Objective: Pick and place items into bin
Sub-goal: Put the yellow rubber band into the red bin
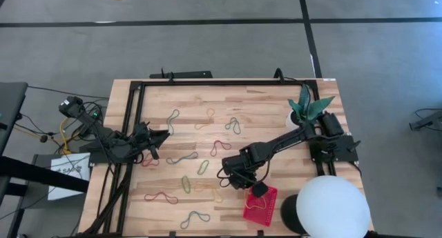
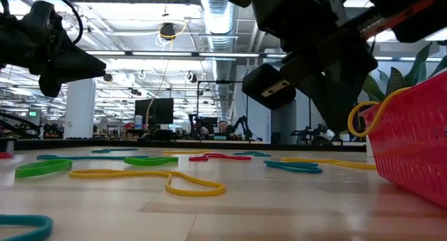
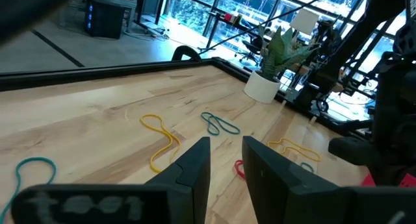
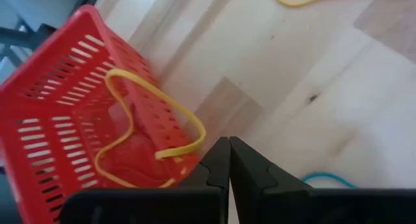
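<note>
Step in hand: I have my right end effector at the near rim of the red basket, with a yellow rubber band draped over that rim, part inside and part hanging outside.

Right end effector: fingers pressed together; the yellow band's end hangs just short of the fingertips, so I judge them empty.

Left end effector: fingers spread, holding nothing, hovering above the left side of the worktop.

Basket contents: something red lies on its floor, possibly another band; I cannot make it out through the mesh.

Remaining items: many bands lie loose on the worktop, among them a green band, a yellow loop and a teal band, all well apart from the basket.

Next move calls for: parting the fingers and gripping the band's hanging end to put it fully into the basket, since a floppy loop straddling the wall could slide back out.

After that: lifting clear and going for the nearest loose band.
</note>
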`<state>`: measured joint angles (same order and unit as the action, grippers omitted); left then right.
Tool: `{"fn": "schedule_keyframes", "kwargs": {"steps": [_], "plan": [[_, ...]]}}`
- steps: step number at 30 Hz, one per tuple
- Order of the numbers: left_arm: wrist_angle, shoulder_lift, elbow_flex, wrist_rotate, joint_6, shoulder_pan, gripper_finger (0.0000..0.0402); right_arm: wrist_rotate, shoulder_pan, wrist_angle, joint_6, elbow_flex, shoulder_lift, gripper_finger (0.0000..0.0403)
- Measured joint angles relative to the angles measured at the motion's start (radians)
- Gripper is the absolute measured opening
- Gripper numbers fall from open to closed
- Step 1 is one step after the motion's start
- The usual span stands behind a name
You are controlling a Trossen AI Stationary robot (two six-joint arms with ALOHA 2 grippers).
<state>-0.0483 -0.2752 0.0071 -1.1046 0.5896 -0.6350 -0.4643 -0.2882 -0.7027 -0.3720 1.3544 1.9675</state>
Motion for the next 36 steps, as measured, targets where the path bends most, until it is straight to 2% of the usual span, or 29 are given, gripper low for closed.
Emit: {"fn": "schedule_keyframes", "kwargs": {"steps": [4,13,19,21,27,36], "plan": [[0.0,0.0,0.0,0.0,0.0,0.0,0.008,-0.082,-0.006,-0.007,0.005,0.0,0.0,0.0],[-0.002,0.0,0.0,0.0,0.0,0.0,0.008,-0.088,-0.011,-0.061,0.005,0.066,-0.023,0.0],[-0.002,0.0,0.0,0.0,0.001,0.0,0.008,-0.176,-0.015,-0.208,0.02,0.124,-0.061,0.0],[-0.003,0.0,0.0,0.001,0.0,0.0,0.008,-0.156,-0.02,-0.193,0.052,0.131,-0.062,0.0],[-0.003,0.0,0.0,0.001,0.001,0.0,0.008,0.016,-0.056,-0.214,0.16,0.129,-0.033,0.0003],[-0.003,0.0,0.0,0.002,0.005,0.0,0.008,0.021,-0.101,-0.194,0.207,0.125,-0.031,0.0036]]}}
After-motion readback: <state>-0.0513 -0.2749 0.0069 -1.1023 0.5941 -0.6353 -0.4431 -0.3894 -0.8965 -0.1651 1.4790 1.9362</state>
